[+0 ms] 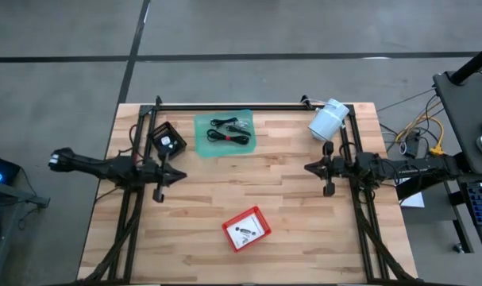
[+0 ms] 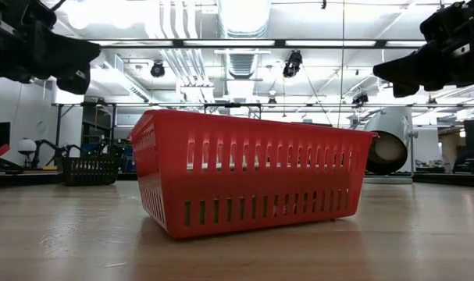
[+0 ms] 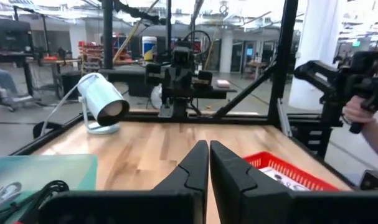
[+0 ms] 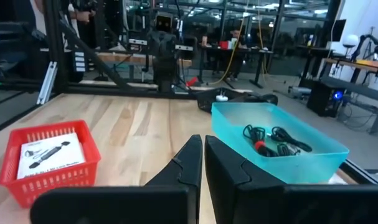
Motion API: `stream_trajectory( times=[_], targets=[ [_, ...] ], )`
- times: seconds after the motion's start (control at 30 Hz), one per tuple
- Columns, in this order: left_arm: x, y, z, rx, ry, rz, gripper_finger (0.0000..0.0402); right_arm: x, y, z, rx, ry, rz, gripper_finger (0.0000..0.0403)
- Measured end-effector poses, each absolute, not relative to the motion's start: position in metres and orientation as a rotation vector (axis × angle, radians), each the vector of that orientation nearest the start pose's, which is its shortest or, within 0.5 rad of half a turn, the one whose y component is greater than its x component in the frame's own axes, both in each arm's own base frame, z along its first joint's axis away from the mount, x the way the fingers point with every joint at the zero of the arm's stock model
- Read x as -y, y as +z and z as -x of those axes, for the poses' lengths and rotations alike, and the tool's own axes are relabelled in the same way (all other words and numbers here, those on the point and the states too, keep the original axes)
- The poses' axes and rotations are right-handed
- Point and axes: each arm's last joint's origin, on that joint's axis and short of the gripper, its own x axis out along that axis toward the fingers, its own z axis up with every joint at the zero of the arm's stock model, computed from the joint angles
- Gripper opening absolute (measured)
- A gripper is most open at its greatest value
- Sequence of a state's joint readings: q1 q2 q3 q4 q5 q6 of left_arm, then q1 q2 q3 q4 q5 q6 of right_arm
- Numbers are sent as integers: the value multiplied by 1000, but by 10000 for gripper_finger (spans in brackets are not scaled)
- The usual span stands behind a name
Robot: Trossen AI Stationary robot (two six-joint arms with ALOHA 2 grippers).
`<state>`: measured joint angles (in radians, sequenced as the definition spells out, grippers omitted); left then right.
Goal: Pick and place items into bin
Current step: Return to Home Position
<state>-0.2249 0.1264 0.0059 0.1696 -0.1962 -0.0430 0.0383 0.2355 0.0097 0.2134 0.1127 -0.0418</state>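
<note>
Over a wooden table [image 1: 304,222] framed by dark rails, both arms drawn back to opposite sides and held level above the boards. On the left side, the left gripper [image 1: 177,176], aimed toward the table's middle, its two dark fingers [image 3: 192,165] pressed together with only a hairline seam between them, empty. On the right side, the right gripper [image 1: 309,168], pointed back at it, likewise closed and empty, fingertips meeting just as tightly in its own wrist view. Between the two and nearer the front edge, well apart from either: a red bin [image 1: 246,228], slatted, turned at an angle to the table's edges, with a white card [image 4: 48,152] bearing black marks lying flat inside. Toward the back edge, a teal bin [image 1: 199,135] holding thin black coiled cables [image 1: 229,131], a small red part showing among the coils. Just beside the teal bin, on the left arm's side, a small black bin [image 1: 167,141] with something pale inside, too small to tell. At the back right corner, a white cylinder [image 1: 328,119], tilted, close to the right arm's frame and apart from all three bins.
</note>
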Motion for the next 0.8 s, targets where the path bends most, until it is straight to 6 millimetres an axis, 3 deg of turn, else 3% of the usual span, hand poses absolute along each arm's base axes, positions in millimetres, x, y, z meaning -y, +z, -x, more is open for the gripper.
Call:
stream_trajectory(
  times=[0.43,0.67,0.8],
  targets=[
    [17,170,-98,50,-31,31,0,-1,168,-112,-6,-67,57,8],
    [17,171,-98,62,-33,25,0,-7,168,-111,3,122,111,8],
    [17,170,-99,41,-32,1,0,-6,168,-112,-3,90,68,8]
  ],
)
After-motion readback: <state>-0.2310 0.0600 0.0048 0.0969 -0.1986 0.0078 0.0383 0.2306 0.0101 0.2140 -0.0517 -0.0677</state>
